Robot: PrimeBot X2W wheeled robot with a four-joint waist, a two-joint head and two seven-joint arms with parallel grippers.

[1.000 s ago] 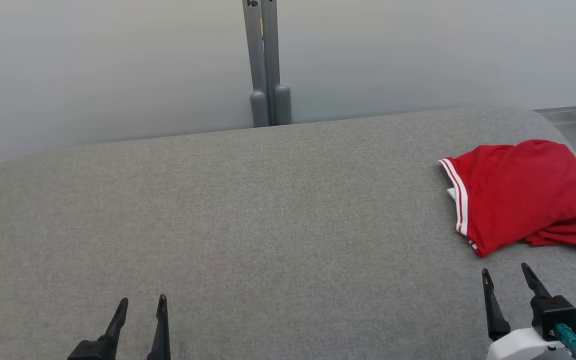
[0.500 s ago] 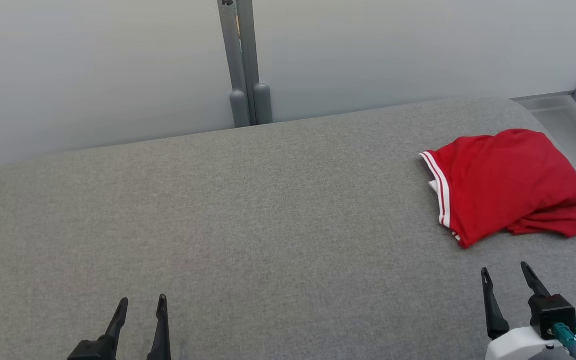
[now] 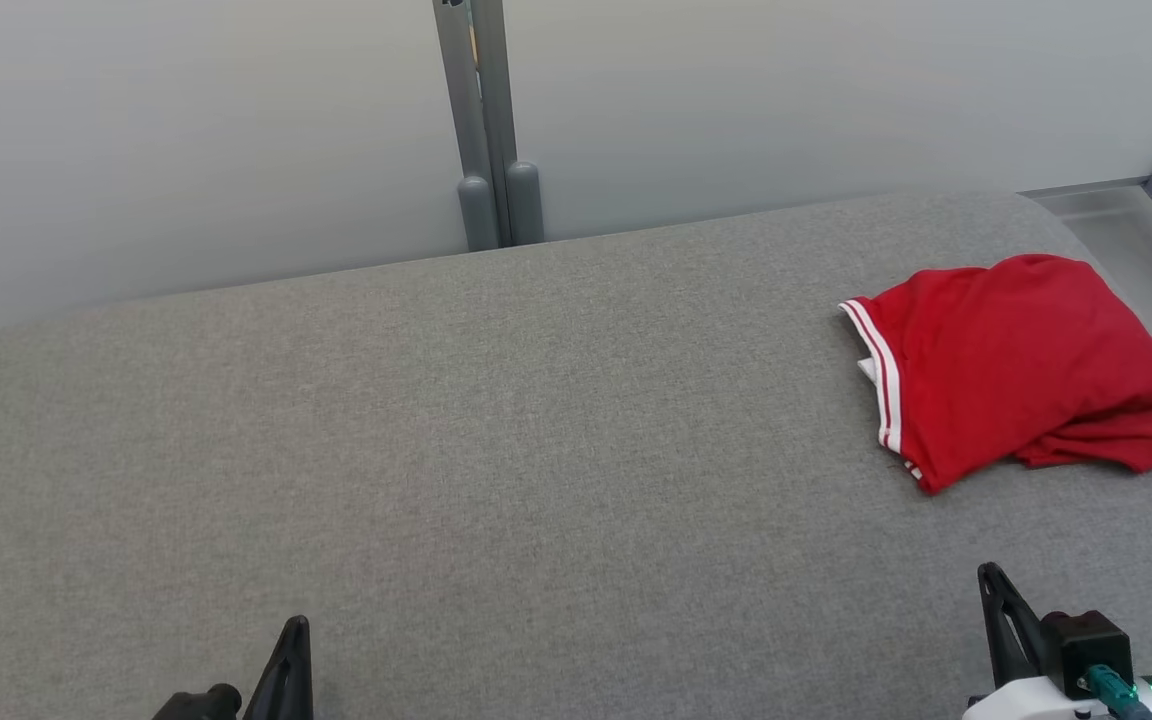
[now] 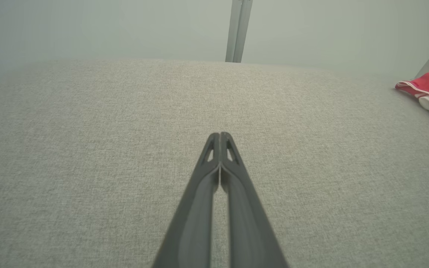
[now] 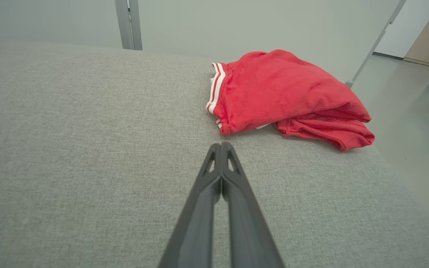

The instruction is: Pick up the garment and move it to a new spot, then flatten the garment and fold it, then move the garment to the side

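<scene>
1. While the garment (image 3: 1016, 365) lies crumpled at the padded surface's (image 3: 536, 400) right edge, it could be dragged off.
2. Left gripper (image 4: 220, 134): closed, nothing held, well apart.
3. Right gripper (image 5: 221, 145): closed, empty, nearby; unparted, the garment (image 5: 285, 89) would merely be shoved.

Garment (image 3: 1016, 360): red fabric with a white-striped band along its left edge; a bit of white shows just beside that band. State: loosely folded into a rumpled bundle, with lower layers poking out at the near right corner. Position: lying on the grey fabric surface (image 3: 536, 450), far right, close to its right edge.
</scene>
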